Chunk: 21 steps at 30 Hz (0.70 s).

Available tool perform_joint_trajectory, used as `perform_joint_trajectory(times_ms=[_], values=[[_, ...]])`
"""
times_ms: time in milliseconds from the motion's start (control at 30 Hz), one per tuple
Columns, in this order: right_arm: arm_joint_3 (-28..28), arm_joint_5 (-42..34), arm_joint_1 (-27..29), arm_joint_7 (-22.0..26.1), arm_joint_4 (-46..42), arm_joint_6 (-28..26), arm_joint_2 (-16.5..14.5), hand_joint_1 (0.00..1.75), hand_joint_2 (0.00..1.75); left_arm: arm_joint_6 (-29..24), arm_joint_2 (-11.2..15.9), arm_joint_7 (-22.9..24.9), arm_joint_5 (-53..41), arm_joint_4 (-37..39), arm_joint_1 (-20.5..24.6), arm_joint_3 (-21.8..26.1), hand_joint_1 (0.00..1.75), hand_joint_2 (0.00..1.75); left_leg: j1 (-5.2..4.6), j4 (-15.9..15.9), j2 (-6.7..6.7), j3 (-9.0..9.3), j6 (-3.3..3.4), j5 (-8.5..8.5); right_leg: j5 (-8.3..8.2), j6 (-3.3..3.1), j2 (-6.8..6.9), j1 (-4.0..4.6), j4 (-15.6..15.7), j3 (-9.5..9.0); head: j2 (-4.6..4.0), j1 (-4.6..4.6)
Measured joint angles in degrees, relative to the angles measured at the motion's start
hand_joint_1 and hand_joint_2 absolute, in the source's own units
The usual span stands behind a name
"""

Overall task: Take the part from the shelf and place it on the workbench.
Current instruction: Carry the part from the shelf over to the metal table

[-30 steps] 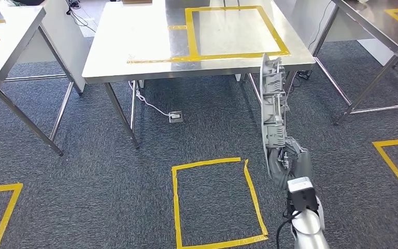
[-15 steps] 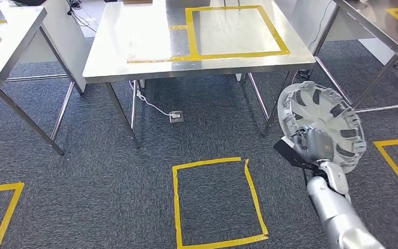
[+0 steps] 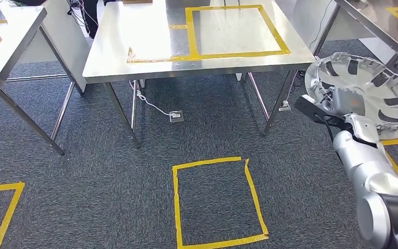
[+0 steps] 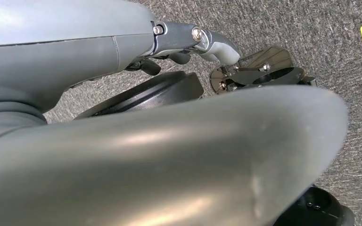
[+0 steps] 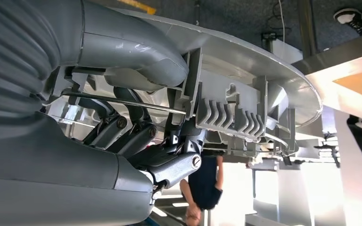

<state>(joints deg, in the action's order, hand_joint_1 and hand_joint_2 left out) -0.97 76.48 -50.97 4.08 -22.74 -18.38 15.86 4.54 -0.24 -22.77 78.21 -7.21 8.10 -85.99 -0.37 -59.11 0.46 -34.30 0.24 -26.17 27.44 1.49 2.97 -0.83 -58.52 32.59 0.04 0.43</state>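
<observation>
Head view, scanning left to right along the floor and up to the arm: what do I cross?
Yellow tape corner at the far left → white power strip under the workbench → yellow tape square → right robot hand gripping the silver wheel cover.

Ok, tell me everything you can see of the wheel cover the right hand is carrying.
The wheel cover is a round, silver-grey disc that looks like plastic, with spoke-shaped cut-outs and a ring of small clips around its rim. It lies tilted, its ribbed inner side facing the head camera, in the air to the right of the steel table and touching neither table nor floor. The right hand grips it at the inner side; the right wrist view shows fingers hooked around its wire ring.
</observation>
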Motion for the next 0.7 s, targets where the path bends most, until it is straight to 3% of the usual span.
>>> perform_joint_trajectory(times_ms=[233,467,633,700], values=[[-3.9,3.6,-3.4,1.3,1.7,1.9,-0.9,1.75,1.75,-0.1,0.0,0.5,-0.6,0.0,0.0,0.0,0.00,0.00,0.00,0.0,-0.03,-0.02,0.03,0.04,0.00,0.00,0.05,0.00,0.0,-0.01,0.00,0.01],[-6.7,5.3,-4.0,3.1,2.8,2.1,-3.7,1.75,1.75,0.2,0.0,2.4,-1.2,-0.2,0.0,0.0,0.00,0.00,0.00,0.0,-0.03,-0.02,0.00,0.06,0.00,0.00,0.07,0.00,0.0,0.01,0.00,0.01],[-7.7,5.7,-3.9,3.2,3.3,2.0,-5.3,1.75,1.75,-0.1,0.2,2.9,-2.9,-0.2,0.0,0.0,0.00,0.00,-0.36,-0.1,-0.17,-0.42,0.66,-0.20,-0.25,0.48,0.30,-0.37,0.0,0.00,0.00,-0.05],[-7.8,5.7,-3.9,3.4,3.4,1.9,-5.6,1.75,1.75,-0.2,0.3,2.9,-3.2,-0.2,0.0,0.0,0.00,0.00,-0.27,0.5,-0.38,-0.16,1.41,-0.46,-0.62,0.92,0.33,-0.47,-0.6,0.11,0.00,-0.04]])
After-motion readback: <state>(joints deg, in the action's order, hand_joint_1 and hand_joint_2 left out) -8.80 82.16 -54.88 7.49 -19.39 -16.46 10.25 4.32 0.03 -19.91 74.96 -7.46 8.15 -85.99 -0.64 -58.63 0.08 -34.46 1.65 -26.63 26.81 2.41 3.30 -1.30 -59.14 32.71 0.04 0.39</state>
